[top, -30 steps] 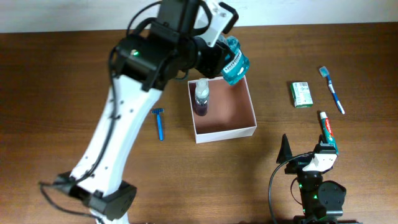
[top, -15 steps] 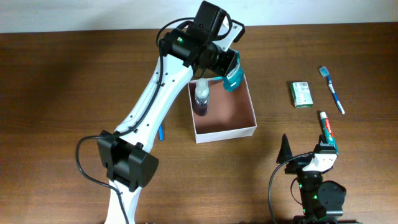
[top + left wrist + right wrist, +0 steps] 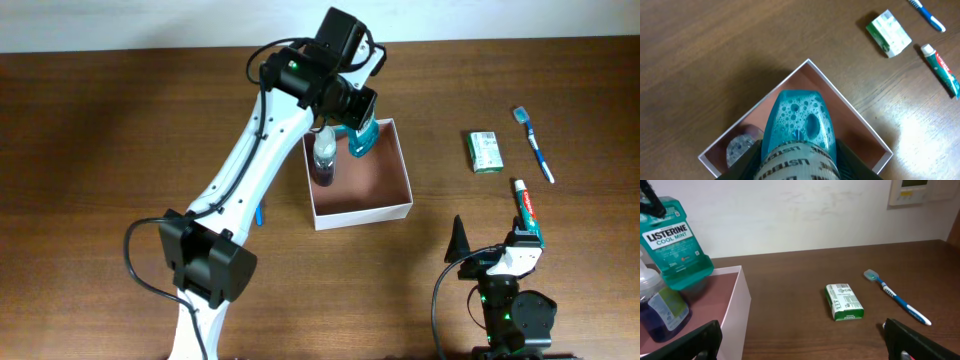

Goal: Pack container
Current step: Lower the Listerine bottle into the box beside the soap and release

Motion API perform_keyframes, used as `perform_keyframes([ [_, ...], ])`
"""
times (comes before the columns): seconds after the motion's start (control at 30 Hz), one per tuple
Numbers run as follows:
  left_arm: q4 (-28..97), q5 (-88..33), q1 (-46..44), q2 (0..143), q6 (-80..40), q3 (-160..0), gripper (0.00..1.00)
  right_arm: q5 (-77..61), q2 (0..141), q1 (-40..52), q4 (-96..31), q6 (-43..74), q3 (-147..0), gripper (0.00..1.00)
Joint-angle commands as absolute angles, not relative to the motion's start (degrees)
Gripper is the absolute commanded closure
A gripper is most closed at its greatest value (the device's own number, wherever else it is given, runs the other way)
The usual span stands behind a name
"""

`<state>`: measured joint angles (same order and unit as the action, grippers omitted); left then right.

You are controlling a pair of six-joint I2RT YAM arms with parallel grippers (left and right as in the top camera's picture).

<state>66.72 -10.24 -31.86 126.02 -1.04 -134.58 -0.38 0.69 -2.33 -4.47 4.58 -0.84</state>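
Over the container (image 3: 365, 215), left end effector (image 3: 351, 106) grips a mouthwash bottle (image 3: 362, 138), cap hidden; right end effector (image 3: 805, 342) stands wide.

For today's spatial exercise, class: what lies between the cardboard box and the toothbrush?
The green-and-white packet lies between the container and the toothbrush, clearest in the overhead view.

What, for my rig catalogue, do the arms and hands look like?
Left arm: white links, black joints, black cable, a green light near the wrist; left hand black. Right arm: black base with green lights, white wrist piece, black cable; right hand with black fingers.
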Motion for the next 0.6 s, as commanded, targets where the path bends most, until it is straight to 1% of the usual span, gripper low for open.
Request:
perform_keyframes([
  [0.0, 66.96, -9.21, -33.58, 125.69, -2.98, -135.90, 0.78, 0.30, 0.21, -2.33, -4.49, 5.17, -0.32, 0.02],
  [0.13, 68.18, -2.44, -34.87, 125.91, -5.89, -135.90, 0.78, 0.30, 0.21, -2.33, -4.49, 5.17, -0.32, 0.02],
  [0.23, 68.75, 0.01, -35.11, 126.02, -8.71, -135.90, 0.78, 0.30, 0.21, -2.33, -4.47, 5.17, -0.32, 0.02],
  [0.43, 68.79, 1.54, -35.09, 126.17, -13.45, -135.90, 0.78, 0.30, 0.21, -2.33, -4.47, 5.17, -0.32, 0.02],
  [0.57, 68.34, 1.52, -35.11, 127.00, -14.00, -135.90, 0.78, 0.30, 0.21, -2.33, -4.47, 5.17, -0.32, 0.02],
])
